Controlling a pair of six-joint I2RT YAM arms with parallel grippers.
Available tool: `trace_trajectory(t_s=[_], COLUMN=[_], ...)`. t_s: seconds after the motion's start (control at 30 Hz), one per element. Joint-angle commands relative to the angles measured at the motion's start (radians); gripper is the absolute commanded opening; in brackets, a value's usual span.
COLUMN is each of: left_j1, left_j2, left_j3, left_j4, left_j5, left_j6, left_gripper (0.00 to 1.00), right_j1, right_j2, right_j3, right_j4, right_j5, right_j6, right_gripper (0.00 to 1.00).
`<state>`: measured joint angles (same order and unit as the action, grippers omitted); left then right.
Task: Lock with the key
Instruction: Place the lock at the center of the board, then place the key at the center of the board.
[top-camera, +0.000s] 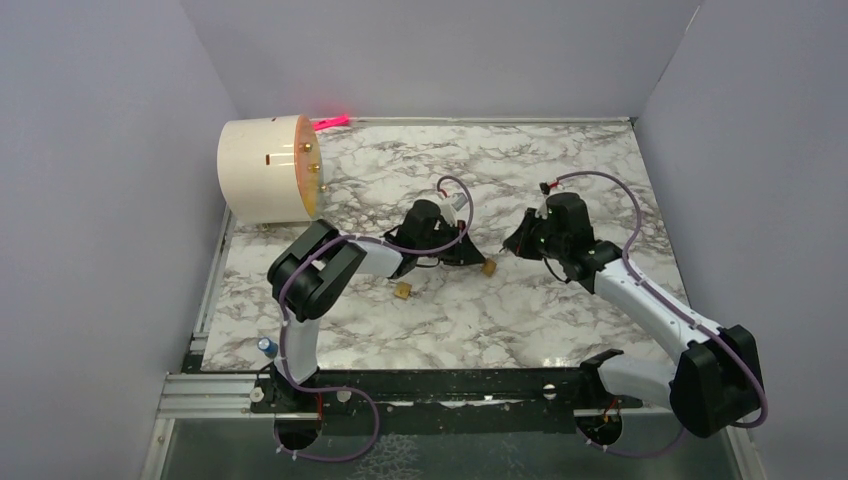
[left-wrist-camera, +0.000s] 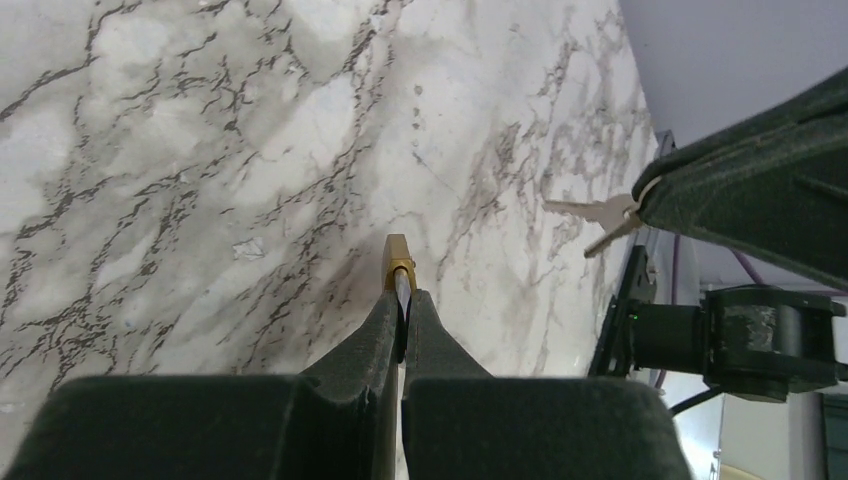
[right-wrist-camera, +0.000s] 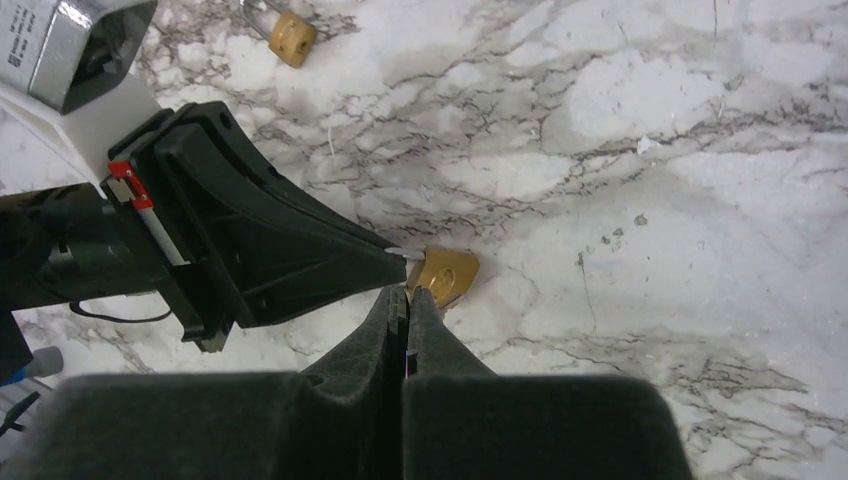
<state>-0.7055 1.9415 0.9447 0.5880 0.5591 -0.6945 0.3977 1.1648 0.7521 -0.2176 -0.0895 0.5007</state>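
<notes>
Three views: one overhead, two at the wrists.
My top camera looked down from high behind the near edge of the table, far enough back to take in all of it. Each wrist camera sat close behind its own jaws, facing along them at the marble. All three shared the brass padlock; my left wrist view also caught the keys opposite.

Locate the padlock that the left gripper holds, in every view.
Top external: padlock just right of picture centre.
Left wrist: padlock near centre, at the left gripper tip.
Right wrist: padlock near centre.
Shared landmark: the left gripper, shut on the padlock in all three.
</notes>
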Motion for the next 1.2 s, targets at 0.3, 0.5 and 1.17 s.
trace_trajectory(t_s=[0.3,0.5,1.17], left_j1=[-0.016,-0.015,0.196], left_j2=[0.007,-0.073,-0.559], left_j3=[0.035,0.028,-0.078], left_j4=[-0.12,-0.153,-0.658], left_j5=[-0.174,-0.224,-0.316], left_j6=[0.105,0.14,0.368], left_gripper=[0.45,0.75,0.88], right_j1=[-0.003,-0.003,-0.003], right_j2=[-0.011,0.05,0.286], right_j3=[-0.068,-0.046,0.011], right_j4=[0.034,0.008,0.089], right_j5=[-0.008,-0.009,-0.059], right_j6=[0.029,0.027,0.038], right_gripper=[0.01,0.01,0.01])
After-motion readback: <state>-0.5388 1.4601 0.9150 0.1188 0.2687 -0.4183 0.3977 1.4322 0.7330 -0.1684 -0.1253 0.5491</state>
